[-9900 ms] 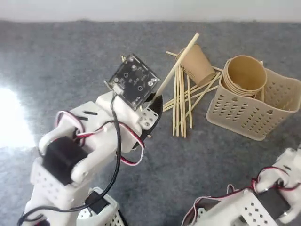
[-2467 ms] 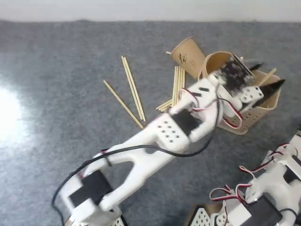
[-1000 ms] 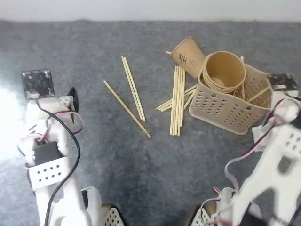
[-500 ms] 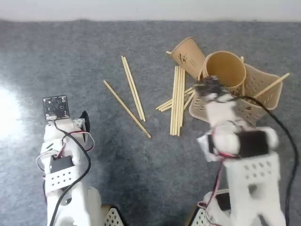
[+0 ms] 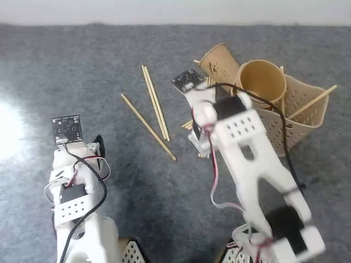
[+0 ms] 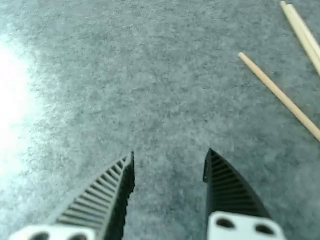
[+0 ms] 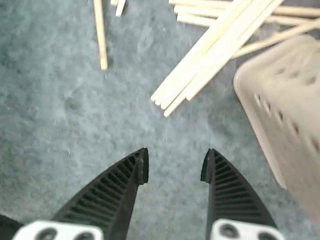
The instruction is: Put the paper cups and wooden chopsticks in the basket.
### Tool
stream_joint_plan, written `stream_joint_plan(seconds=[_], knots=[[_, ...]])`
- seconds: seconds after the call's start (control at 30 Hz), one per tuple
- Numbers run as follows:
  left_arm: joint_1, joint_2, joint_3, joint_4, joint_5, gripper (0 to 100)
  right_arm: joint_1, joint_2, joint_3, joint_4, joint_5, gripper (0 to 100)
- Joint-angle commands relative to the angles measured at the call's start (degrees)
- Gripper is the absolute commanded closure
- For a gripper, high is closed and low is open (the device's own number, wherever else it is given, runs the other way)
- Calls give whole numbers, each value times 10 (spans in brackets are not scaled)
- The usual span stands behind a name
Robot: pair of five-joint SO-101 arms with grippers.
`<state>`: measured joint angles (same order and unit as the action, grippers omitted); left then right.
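Note:
The beige basket [image 5: 300, 118] stands at the right with a stack of paper cups [image 5: 263, 81] and a wooden chopstick [image 5: 313, 102] leaning out of it. One more paper cup [image 5: 218, 61] lies on its side just behind the basket's left corner. A pair of chopsticks [image 5: 154, 101] and a single one [image 5: 148, 127] lie mid-table. My right arm [image 5: 233, 126] stretches over a bundle of chopsticks [image 7: 215, 55]; the right gripper [image 7: 175, 167] hangs open above bare mat just short of the bundle's ends, with the basket [image 7: 287, 115] beside it. My left gripper [image 6: 170, 170] is open and holds nothing, low over the mat at the left [image 5: 97, 145].
The table is covered by a grey felt mat [image 5: 82, 66], with a pale wall edge along the back. In the left wrist view, the single chopstick [image 6: 280, 95] lies ahead of the fingers. A bright glare patch marks the mat's left side.
My right arm has swung from beside the basket leftward over the chopstick bundle. My left arm, earlier over the basket, has pulled back to the left and now barely moves.

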<state>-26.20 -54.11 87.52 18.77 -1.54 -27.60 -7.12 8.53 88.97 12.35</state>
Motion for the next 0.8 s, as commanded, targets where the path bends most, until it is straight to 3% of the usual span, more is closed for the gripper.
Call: stream_joint_plan(seconds=[0.0,0.37,0.77], knots=[[-2,-10,-3,-15,-7,786,-6,83,-105,-9,-11,805],[21,-8,-2,-14,-11,786,9,337,-313,-43,-143,805],[22,-10,6,-16,-35,786,37,451,-406,-41,-156,864]])
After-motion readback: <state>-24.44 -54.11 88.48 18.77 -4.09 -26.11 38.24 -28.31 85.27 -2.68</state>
